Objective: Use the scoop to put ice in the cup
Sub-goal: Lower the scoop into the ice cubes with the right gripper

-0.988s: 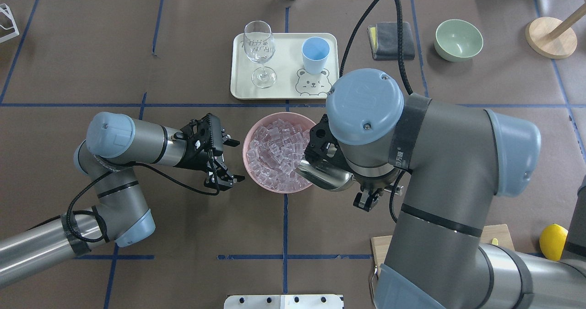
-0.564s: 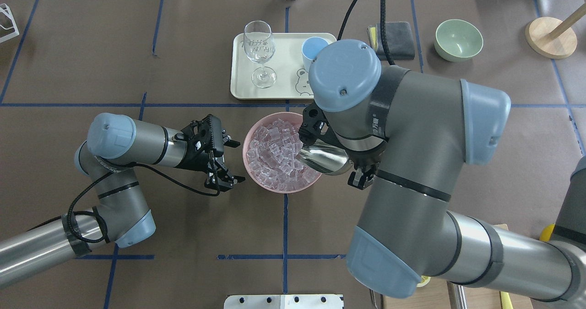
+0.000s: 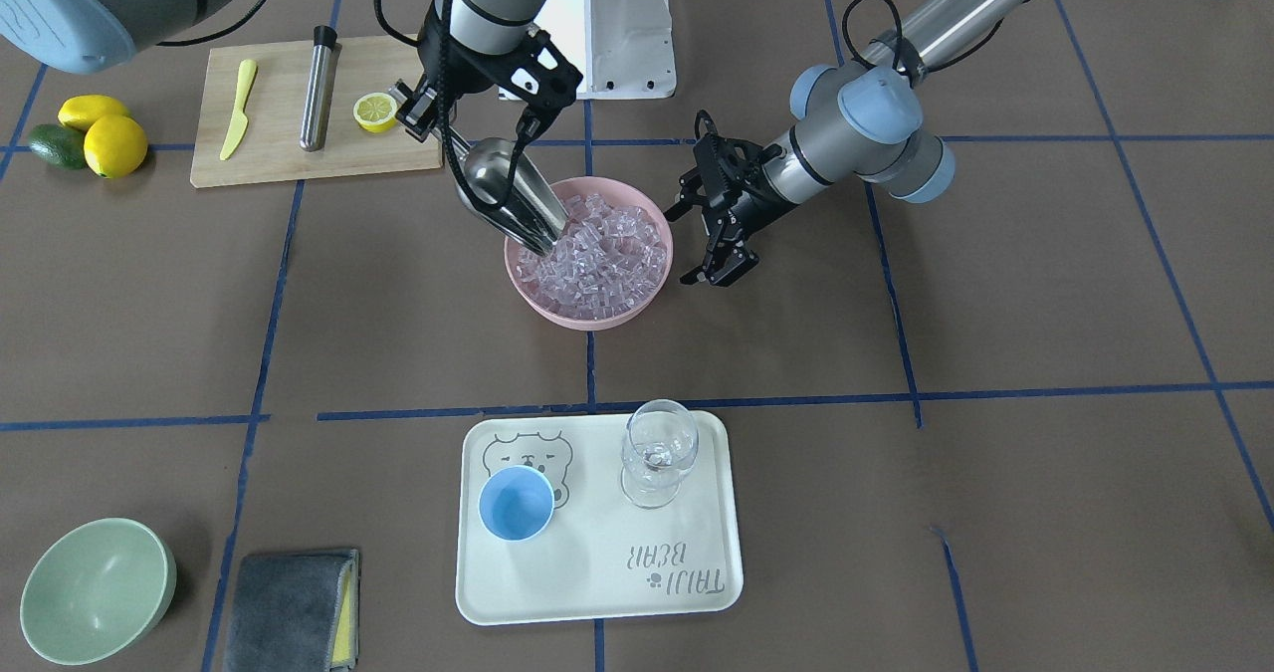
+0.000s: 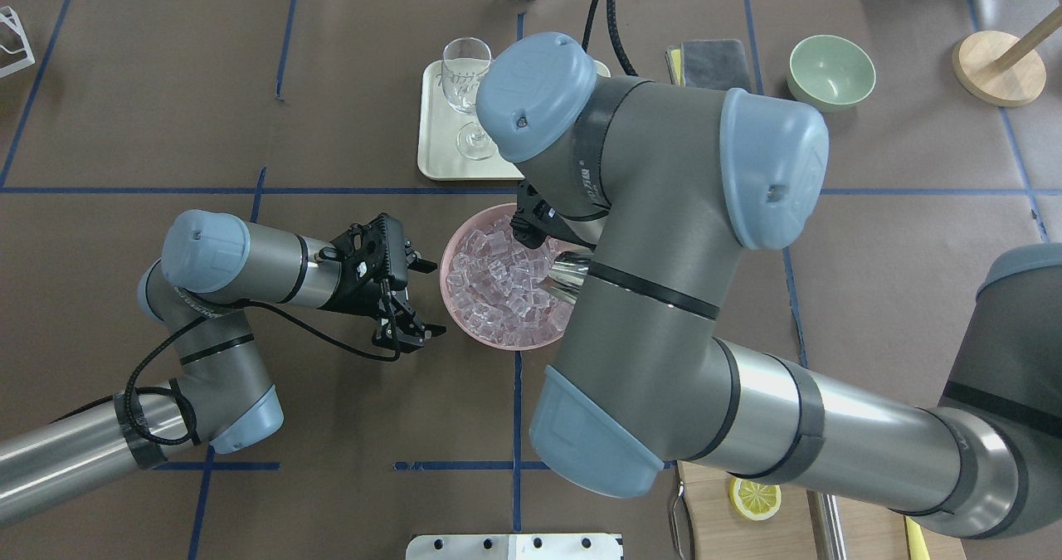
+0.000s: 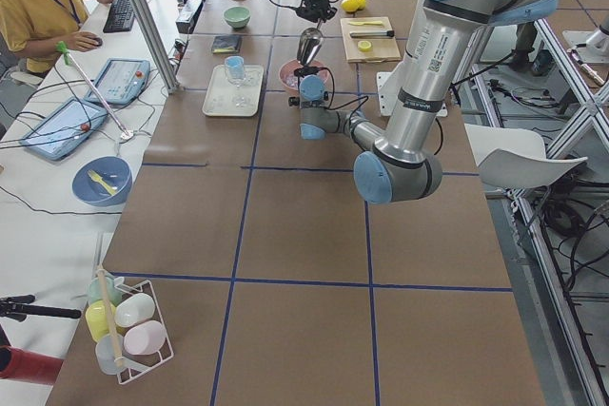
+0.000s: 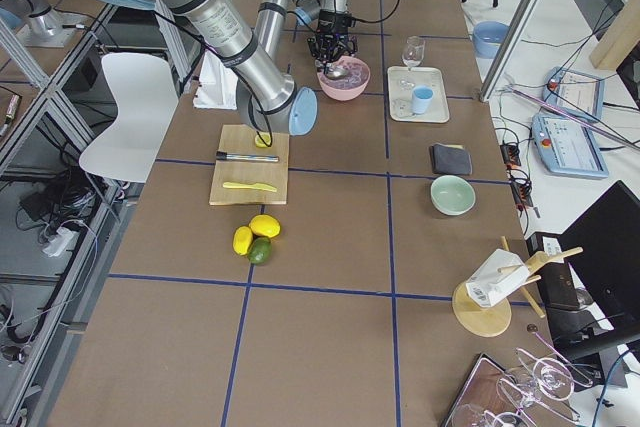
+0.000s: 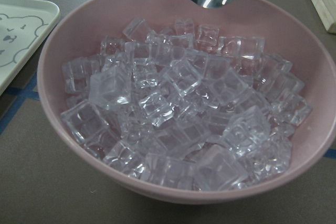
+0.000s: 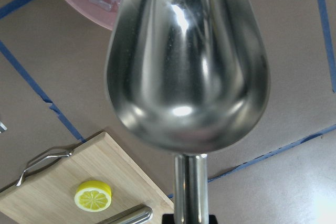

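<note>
As the front-facing view shows, the scoop (image 3: 508,194), its handle clamped in the right gripper (image 3: 438,126), slants tip-down over the ice (image 3: 607,254) at the left rim of the pink bowl (image 3: 562,311). The left gripper (image 3: 709,244) hangs spread just right of the bowl, and the cup (image 3: 516,506) stands on the near tray (image 3: 597,582) beside a wine glass (image 3: 657,453). Overhead, the right arm (image 4: 664,211) covers the cup and most of the scoop.

scoop (image 8: 186,61) polished SS, mirror gloss, ice (image 7: 178,119) clear & glassy, pink bowl (image 7: 68,40) smooth matt plastic, worktop (image 3: 995,284) matt brown, board (image 3: 279,105) bare wood
</note>
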Controlling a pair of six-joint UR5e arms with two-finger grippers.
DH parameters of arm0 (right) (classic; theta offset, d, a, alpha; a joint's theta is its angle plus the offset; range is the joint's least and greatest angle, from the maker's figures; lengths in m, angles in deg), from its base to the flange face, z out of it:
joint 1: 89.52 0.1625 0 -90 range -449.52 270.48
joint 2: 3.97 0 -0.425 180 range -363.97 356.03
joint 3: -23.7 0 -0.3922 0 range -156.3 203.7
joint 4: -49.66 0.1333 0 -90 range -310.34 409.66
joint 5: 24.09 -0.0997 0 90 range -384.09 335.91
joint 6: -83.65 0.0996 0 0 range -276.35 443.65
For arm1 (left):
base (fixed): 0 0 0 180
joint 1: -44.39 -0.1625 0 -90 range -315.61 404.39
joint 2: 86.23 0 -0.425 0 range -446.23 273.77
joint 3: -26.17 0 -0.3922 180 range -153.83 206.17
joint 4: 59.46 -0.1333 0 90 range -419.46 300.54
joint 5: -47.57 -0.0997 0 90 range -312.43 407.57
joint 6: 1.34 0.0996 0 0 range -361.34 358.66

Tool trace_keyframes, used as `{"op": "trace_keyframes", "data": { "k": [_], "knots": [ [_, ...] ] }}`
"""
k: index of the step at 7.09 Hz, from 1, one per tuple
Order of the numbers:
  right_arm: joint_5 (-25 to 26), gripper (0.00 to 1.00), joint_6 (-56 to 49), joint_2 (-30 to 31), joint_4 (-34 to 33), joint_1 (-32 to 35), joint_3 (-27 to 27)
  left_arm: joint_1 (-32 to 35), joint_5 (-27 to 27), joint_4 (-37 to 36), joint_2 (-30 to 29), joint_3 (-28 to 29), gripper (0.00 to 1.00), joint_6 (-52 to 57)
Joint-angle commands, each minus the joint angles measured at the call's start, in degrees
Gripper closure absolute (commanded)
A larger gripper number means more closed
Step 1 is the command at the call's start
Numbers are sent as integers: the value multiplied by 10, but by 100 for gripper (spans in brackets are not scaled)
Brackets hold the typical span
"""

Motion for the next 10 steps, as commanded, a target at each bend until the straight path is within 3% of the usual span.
{"op": "trace_keyframes", "data": {
  "k": [1,6,8,10],
  "knots": [
    [1,100,-3,-18,-3,-2,-37,-2,0,1,0,0,0,0],
    [23,100,-27,-22,-2,-24,-77,-4,0,1,0,1,0,1],
    [39,100,-37,-43,0,-32,-118,-4,0,1,0,1,0,1],
    [39,100,-37,-45,4,-38,-120,-4,0,1,0,1,0,0]
  ]
}}
